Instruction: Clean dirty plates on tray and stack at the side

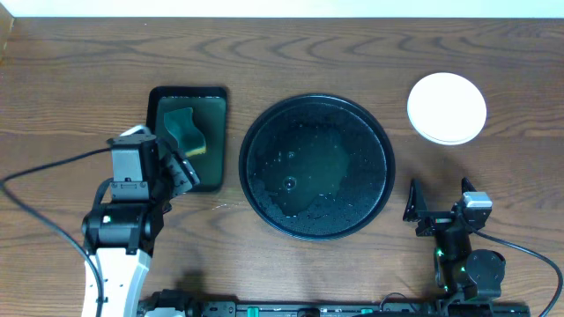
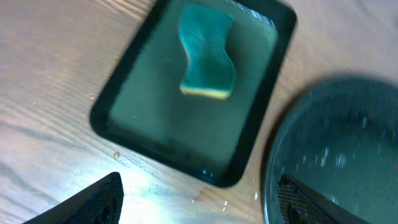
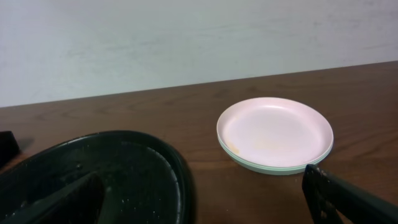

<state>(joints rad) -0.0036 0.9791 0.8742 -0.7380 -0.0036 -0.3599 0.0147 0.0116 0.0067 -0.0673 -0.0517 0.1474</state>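
Overhead:
- The plates [image 1: 447, 107] sit as one stack on the table, at 2 o'clock from the tray [image 1: 352, 145] and apart from its rim.
- Right gripper [image 1: 439, 198] lies at 4 o'clock off the tray. The stack is at 12 o'clock from it, well apart. Jaws are spread wide and hold nothing.
- Left gripper [image 1: 181, 169] is over the lower left corner of the rectangular tray [image 1: 220, 123], at 9 o'clock from the round tray. It is far across the table from the stack.

Right wrist view:
- The stack [image 3: 275, 134] is ahead at 1 o'clock, beyond the finger [image 3: 348, 199] at lower right.
- The top plate is white with a pale mint edge showing beneath. How many plates are in the stack is hard to make out.
- The round tray [image 3: 124, 162] fills the lower left, with droplets on its gloss, and is cut off by the frame.

Left wrist view (blurred):
- Jaws of the left gripper [image 2: 205, 205] are wide apart with only wet tabletop between them.
- A green sponge [image 2: 206, 53] lies in the rectangular tray [image 2: 112, 106] at 12 o'clock.
- The round tray's rim [image 2: 273, 143] enters at 3 o'clock.
- The plates are out of frame here.
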